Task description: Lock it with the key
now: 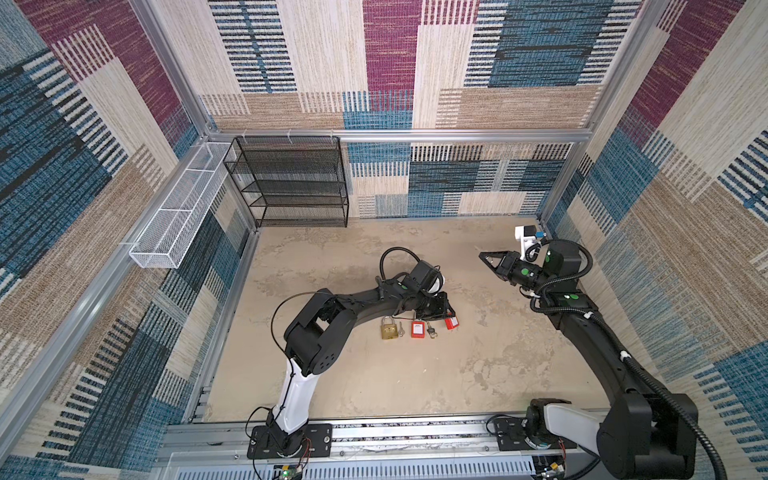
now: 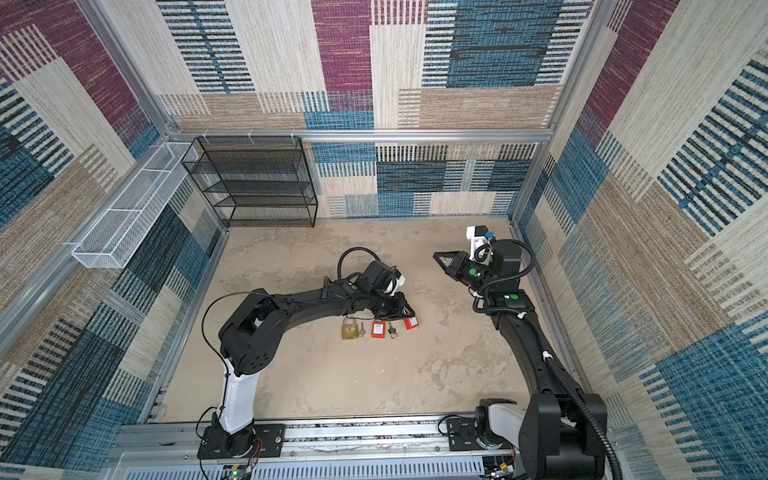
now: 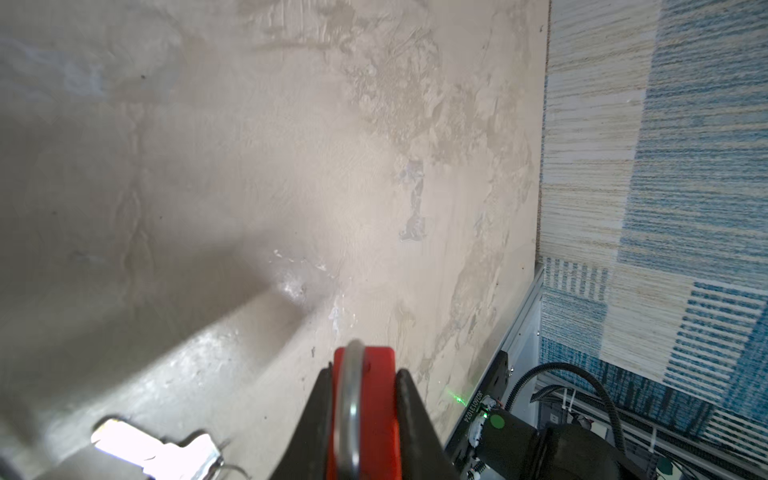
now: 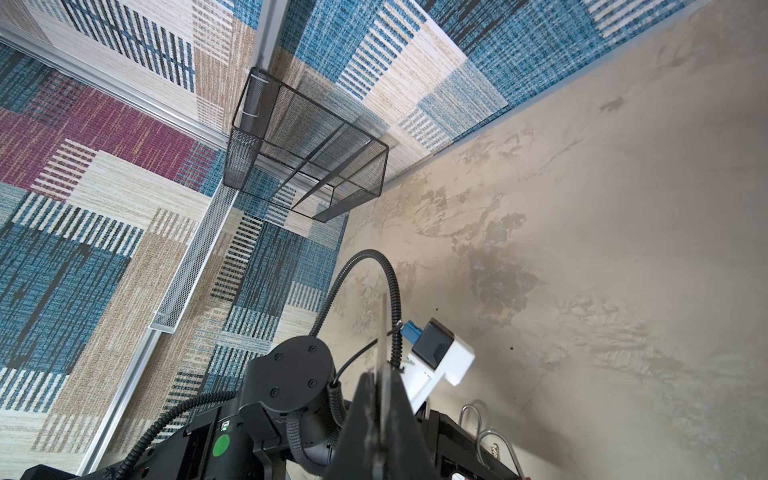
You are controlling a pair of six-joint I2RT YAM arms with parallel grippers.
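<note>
The beige, mottled tabletop (image 1: 415, 382) fills the floor of the patterned booth. The left arm (image 1: 316, 332) bends in over its middle and the right arm (image 1: 590, 332) rises along the right wall.

A black mesh shelf rack (image 1: 291, 183) stands in the far corner. A white wire basket (image 1: 178, 208) hangs on the left wall beside it. Through the mesh of both, only the wall pattern shows.

The left gripper (image 1: 449, 318) is low over the tabletop and pinches a held red padlock (image 1: 452, 323). From above I cannot tell whether the padlock touches the surface. The left wrist view alone shows the grip plainly: black fingers (image 3: 411, 411) clamp the red body (image 3: 380, 415) on either side, with the silver shackle (image 3: 351, 407) facing the lens.

The right gripper (image 1: 483, 255) hangs raised, well apart from the locks, with its fingers pressed together. Only the right wrist view shows a thin grey blade, edge-on, poking out between the fingers. It looks like the key (image 4: 383, 328).

In both top views a row lies just beside the left gripper:
- a brass padlock (image 1: 388, 328);
- a silver key (image 1: 401, 329);
- a loose red padlock (image 1: 417, 329);
- a black-headed key (image 1: 431, 331).

The right wrist view catches only two silver shackle loops (image 4: 473, 419) from this row.
</note>
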